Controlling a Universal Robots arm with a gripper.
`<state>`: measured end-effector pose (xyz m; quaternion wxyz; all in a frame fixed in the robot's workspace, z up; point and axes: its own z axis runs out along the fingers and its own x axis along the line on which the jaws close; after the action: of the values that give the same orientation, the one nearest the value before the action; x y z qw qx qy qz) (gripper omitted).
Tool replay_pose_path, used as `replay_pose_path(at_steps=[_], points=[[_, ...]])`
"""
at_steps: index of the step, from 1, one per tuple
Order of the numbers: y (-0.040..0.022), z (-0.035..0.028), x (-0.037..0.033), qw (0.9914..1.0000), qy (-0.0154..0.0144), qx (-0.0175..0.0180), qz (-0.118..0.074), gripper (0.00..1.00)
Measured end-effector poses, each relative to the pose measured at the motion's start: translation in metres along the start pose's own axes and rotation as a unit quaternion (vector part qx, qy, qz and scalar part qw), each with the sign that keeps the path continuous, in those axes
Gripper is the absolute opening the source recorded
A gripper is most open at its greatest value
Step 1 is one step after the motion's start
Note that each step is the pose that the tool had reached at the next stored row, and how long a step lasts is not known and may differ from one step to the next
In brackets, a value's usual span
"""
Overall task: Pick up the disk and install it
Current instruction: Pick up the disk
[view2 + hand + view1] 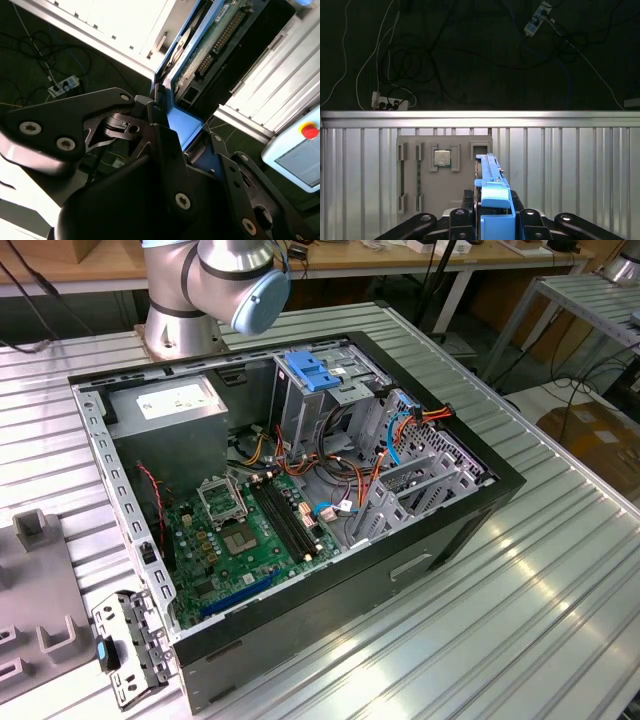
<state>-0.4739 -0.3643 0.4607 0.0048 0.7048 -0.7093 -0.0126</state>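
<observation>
In the exterior view, the silver robot arm [215,280] is cut off by the upper edge just above its first joints. The grey moulded fixture tray [30,580] on the ribbed metal counter [520,570] is cropped at the exterior view's left.

In the first wrist view, the silver-metal disk with blue plastic rails [492,195] is seen edge-on, so its label face cannot be made out. Its near end is cut off by the picture's edge, together with the black pincer [492,227] clamped on it. The markings of the small square chip [441,158] on the grey plate [410,190] are too small to be told.

In the second wrist view, much of the disk [205,50] is masked by the pincer's black links [150,200].
</observation>
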Motion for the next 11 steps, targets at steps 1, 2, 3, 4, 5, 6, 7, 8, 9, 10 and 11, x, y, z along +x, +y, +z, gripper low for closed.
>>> replay_pose_path(at_steps=[1,2,3,4,5,6,7,8,9,10,11], points=[[0.0000,-0.0010,0.0000,1.00000,0.0000,0.0000,0.000,0.37],[0.0000,-0.0015,0.0000,1.00000,0.0000,0.0000,0.000,0.37],[0.0000,-0.0019,0.0000,1.00000,0.0000,0.0000,0.000,0.37],[0.0000,-0.0022,0.0000,1.00000,0.0000,0.0000,0.000,0.37],[0.0001,-0.0026,0.0000,1.00000,0.0000,0.0000,0.000,0.37],[0.0001,-0.0030,0.0000,1.00000,0.0000,0.0000,0.000,0.37],[0.0001,-0.0034,0.0000,1.00000,0.0000,0.0000,0.000,0.37],[0.0001,-0.0043,-0.0001,1.00000,0.0000,0.0000,0.000,0.37],[0.0001,-0.0053,-0.0001,1.00000,0.0000,0.0000,0.000,0.37],[0.0001,-0.0065,-0.0001,1.00000,0.0000,0.0000,0.000,0.37],[0.0002,-0.0079,-0.0001,1.00000,0.0000,0.0000,0.000,0.37]])
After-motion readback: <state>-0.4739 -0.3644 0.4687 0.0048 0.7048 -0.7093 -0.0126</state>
